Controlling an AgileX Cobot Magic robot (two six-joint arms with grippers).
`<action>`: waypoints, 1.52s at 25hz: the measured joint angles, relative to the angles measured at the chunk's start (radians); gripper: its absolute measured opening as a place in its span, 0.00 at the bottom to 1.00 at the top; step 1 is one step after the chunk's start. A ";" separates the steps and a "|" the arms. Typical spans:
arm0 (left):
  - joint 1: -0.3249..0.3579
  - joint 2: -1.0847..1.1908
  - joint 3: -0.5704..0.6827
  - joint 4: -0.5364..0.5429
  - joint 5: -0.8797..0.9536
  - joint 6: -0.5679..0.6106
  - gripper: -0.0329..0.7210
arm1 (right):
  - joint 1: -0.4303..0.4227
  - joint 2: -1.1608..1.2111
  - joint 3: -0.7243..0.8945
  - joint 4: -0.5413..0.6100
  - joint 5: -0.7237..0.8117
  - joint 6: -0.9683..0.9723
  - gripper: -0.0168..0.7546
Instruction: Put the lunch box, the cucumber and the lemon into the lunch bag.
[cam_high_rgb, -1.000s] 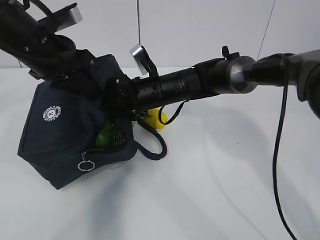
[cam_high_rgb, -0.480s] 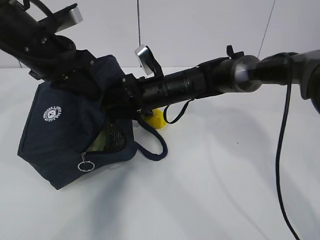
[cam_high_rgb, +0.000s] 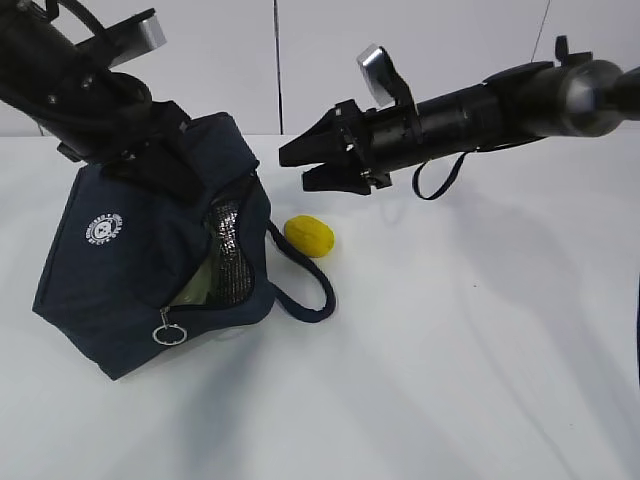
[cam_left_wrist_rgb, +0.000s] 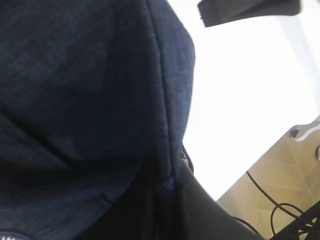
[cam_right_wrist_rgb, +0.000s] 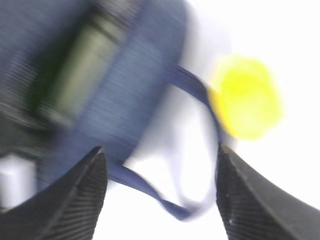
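One lemon (cam_high_rgb: 309, 236) lay on the table (cam_high_rgb: 480, 360) just right of the bag (cam_high_rgb: 110, 290), beside its lower handle loop (cam_high_rgb: 305, 290) and apart from the bag's mouth. The right gripper (cam_high_rgb: 296, 167) hung above the lemon and slightly to the bag side of it, jaws spread wide and holding nothing; in the right wrist view the lemon (cam_right_wrist_rgb: 246, 96) showed ahead of and between the fingertips (cam_right_wrist_rgb: 75, 195), nearer the right-hand one, though that view was blurred. The lemon's long axis ran roughly left to right, tilted a little, as seen from the exterior camera. The right arm was plainly the nearer one. The left gripper could be seen, its dark fingers pressed against the bag's top, and the left wrist view showed navy fabric (cam_left_wrist_rgb: 85, 90) on the left, with white table and tan floor on the right; it was judged clenched, probably on the bag's top edge to keep the mouth open, though what it gripped could not be told. One bag stood tilted, its silver-lined mouth (cam_high_rgb: 228, 250) facing the lemon. One pale green object, probably the box lid (cam_high_rgb: 195, 288), showed inside. No cucumber was visible; it was possibly already within. Counted: one lemon, one bag, two handle loops expected, one clearly seen, one ring pull (cam_high_rgb: 168, 331).
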 joint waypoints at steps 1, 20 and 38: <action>0.000 0.000 0.000 0.000 0.003 0.000 0.06 | -0.012 -0.010 0.000 -0.021 0.001 0.013 0.70; 0.000 0.000 0.000 0.000 0.037 0.000 0.06 | 0.088 -0.054 -0.076 -0.765 -0.212 0.022 0.67; 0.000 0.000 0.000 0.000 0.045 0.001 0.06 | 0.147 0.081 -0.214 -0.852 -0.283 -0.042 0.67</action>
